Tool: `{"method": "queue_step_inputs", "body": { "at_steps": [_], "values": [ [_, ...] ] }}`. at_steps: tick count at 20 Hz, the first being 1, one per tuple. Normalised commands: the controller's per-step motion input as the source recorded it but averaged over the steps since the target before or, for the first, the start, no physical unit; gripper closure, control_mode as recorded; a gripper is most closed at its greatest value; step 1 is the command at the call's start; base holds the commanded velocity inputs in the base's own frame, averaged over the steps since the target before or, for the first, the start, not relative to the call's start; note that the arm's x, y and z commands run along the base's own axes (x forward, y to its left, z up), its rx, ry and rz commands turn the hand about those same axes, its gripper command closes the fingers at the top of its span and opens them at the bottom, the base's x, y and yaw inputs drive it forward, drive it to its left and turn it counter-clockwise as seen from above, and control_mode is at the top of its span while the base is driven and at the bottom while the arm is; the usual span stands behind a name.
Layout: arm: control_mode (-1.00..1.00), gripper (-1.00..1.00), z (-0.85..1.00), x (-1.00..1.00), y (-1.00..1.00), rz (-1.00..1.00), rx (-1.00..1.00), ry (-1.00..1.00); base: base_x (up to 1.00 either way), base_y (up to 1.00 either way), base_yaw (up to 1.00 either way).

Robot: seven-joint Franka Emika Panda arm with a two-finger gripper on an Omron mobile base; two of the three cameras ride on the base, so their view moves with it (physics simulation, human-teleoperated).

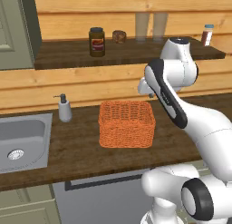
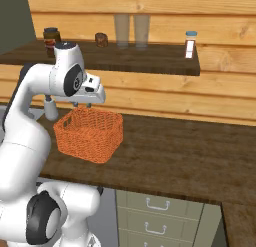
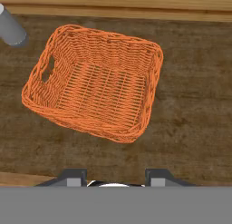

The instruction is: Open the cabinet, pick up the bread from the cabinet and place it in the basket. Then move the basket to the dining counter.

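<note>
The orange woven basket (image 1: pixel 127 123) (image 2: pixel 90 133) (image 3: pixel 95 82) stands empty on the dark wooden counter, right of the sink. The bread (image 1: pixel 118 36) (image 2: pixel 101 39), a small brown bun, lies on the upper wooden shelf next to a dark red-labelled jar (image 1: pixel 96 41). My gripper (image 3: pixel 114 175) (image 2: pixel 81 105) hangs above the basket's right rim and points down. It is open, with nothing between its fingertips (image 3: pixel 72 175). The grey-green cabinet door (image 1: pixel 13 28) shows at the shelf's left end. The dining counter is out of view.
A steel sink (image 1: pixel 20 141) and a grey soap dispenser (image 1: pixel 64 108) sit left of the basket. Two glasses (image 1: pixel 149 26) and a spice bottle (image 1: pixel 207 35) stand on the shelf. The counter (image 2: pixel 180 156) runs on to the right, with drawers (image 2: pixel 155 206) below.
</note>
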Motion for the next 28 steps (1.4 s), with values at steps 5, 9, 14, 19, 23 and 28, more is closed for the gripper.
{"method": "queue_step_inputs", "body": {
  "at_steps": [5,9,14,19,23,28],
  "values": [
    [-1.00,-1.00,0.00,-0.36,0.00,0.00,0.00,0.00,0.00,0.00,0.00],
    [-1.00,-1.00,0.00,-0.81,0.00,0.02,0.01,-0.17,0.00,0.00,0.00],
    [-1.00,-1.00,0.20,-0.56,0.00,0.00,0.00,-0.28,0.00,0.00,0.00],
    [-1.00,-1.00,0.80,-0.29,0.01,0.00,0.00,-0.36,0.00,0.00,0.00],
    [-1.00,-1.00,1.00,0.00,0.15,0.00,-0.02,-0.37,0.00,0.00,0.00],
    [-1.00,-1.00,0.94,0.01,0.22,-0.05,0.00,-0.16,0.00,0.00,0.00]
  ]
}}
